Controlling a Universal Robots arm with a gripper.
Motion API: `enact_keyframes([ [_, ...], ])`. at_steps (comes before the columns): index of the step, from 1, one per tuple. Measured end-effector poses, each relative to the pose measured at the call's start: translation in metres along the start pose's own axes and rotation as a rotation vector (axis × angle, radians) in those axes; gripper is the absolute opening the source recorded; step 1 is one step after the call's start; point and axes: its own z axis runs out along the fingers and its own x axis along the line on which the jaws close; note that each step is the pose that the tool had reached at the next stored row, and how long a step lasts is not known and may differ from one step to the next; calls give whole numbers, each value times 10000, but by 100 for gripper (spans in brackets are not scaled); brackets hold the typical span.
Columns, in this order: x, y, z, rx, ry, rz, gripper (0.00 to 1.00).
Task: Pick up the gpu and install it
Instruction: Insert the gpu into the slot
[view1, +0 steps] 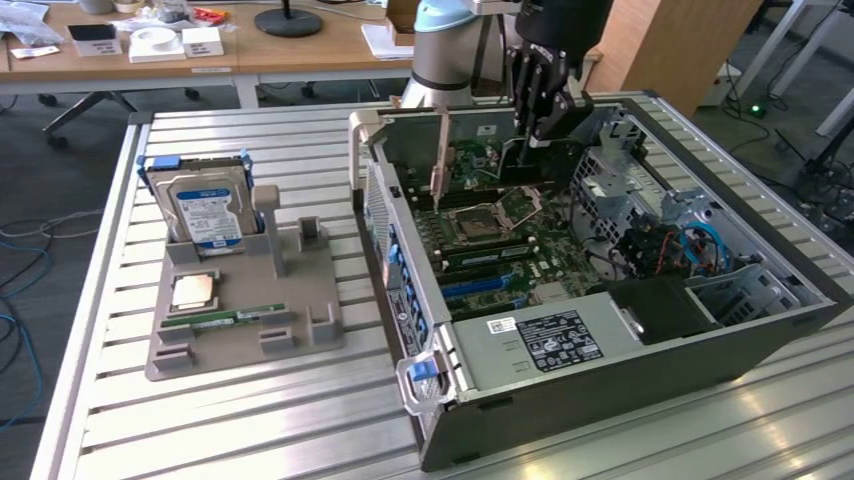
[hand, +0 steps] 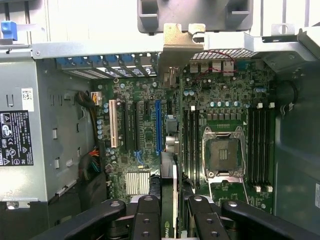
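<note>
The gripper (view1: 535, 135) reaches down into the open case (view1: 641, 400); its black fingers (hand: 147, 220) are closed on the gpu (view1: 515, 168), which stands on edge between them; the card's silver bracket (view1: 441, 160) points toward the case wall on the exterior view's left. The gpu hangs over the motherboard (hand: 145, 135), beside the CPU socket (hand: 223, 150), in line with the strip between the blue slot (hand: 158, 125) and the RAM slots (hand: 190, 140); whether its lower edge touches a slot cannot be told. Well apart, on the exterior view's left, a grey stand (view1: 307, 330) on the table (view1: 200, 430) holds a hard drive (view1: 207, 210) upright; a CPU (view1: 196, 290) and a RAM stick (view1: 240, 318) lie flat on it.
</note>
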Motion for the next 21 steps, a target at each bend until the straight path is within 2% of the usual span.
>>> enact_keyframes([
  [21, -9, 6, 202, 63, -2, 5, 26],
])
